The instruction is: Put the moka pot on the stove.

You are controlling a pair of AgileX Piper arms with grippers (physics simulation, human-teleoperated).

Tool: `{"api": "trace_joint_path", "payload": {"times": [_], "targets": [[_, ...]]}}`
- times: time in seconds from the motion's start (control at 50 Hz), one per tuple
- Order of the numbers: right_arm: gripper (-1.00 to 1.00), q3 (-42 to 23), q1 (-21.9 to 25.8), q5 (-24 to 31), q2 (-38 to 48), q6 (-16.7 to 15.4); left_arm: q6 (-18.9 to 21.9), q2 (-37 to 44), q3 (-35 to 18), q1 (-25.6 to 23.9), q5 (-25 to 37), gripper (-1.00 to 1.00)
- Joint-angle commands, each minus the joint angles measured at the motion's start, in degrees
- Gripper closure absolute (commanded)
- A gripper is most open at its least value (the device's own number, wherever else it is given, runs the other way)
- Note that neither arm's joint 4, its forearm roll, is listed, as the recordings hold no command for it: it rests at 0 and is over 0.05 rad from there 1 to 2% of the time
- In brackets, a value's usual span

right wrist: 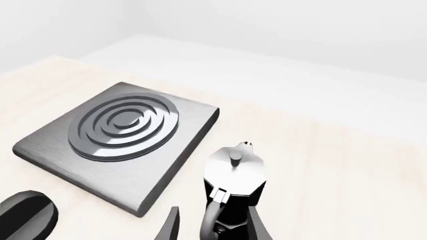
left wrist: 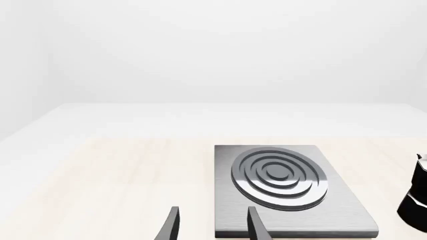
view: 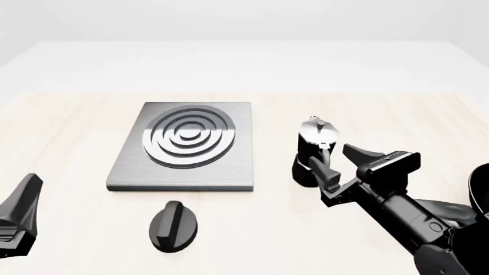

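Moka pot [view: 315, 150] stands upright on the pale wooden table [view: 68, 126], right of centre in the front view, just beside the right edge of the stove [view: 183, 148] but apart from it. Its silver lid with the knob is on top, and the black waisted body sits flat on the tabletop. In the right wrist view the pot [right wrist: 235, 187] shows its curved black handle turned toward the camera.

At the lower right of the front view the right gripper [view: 350, 163] has its 2 fingers spread apart, with the pot's handle side just ahead of the fingertips; one finger lies across the front of the pot's lower body in that view. The right wrist view shows the handle between the 2 dark fingers [right wrist: 171, 226], with a gap on either side, so nothing is pinched.

At the lower left edge of the front view the left gripper [view: 22, 213] is only partly in frame. In the left wrist view its 2 fingers [left wrist: 172, 223] are spread, gripping nothing, above the near left corner of the stove [left wrist: 291, 192].

A black oval knob [view: 173, 225] lies on the table, below the stove's lower edge in the front view.
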Motion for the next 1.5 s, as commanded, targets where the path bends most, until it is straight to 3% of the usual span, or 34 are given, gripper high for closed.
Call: {"api": "trace_joint_path", "payload": {"times": [0.02,0.04,0.52,0.54,0.78,1.02,1.5], "targets": [[-1.0,-1.4,0.3,-0.1,2.5,0.0,0.0,0.0,0.0,0.0,0.0,-1.0],[-1.0,-2.1,0.6,-0.8,7.0,3.9,0.0,0.0,0.0,0.0,0.0,-1.0],[-1.0,-2.9,1.3,-0.9,9.5,4.5,0.0,0.0,0.0,0.0,0.0,-1.0],[1.0,-2.9,1.4,-0.9,9.5,4.6,0.0,0.0,0.0,0.0,0.0,-1.0],[1.0,-1.8,1.6,-0.9,7.1,4.1,0.0,0.0,0.0,0.0,0.0,-1.0],[1.0,-0.6,0.4,6.3,-5.5,0.5,0.0,0.0,0.0,0.0,0.0,-1.0],[1.0,-2.0,0.6,11.3,-12.7,-3.0,0.0,0.0,0.0,0.0,0.0,-1.0]]}}
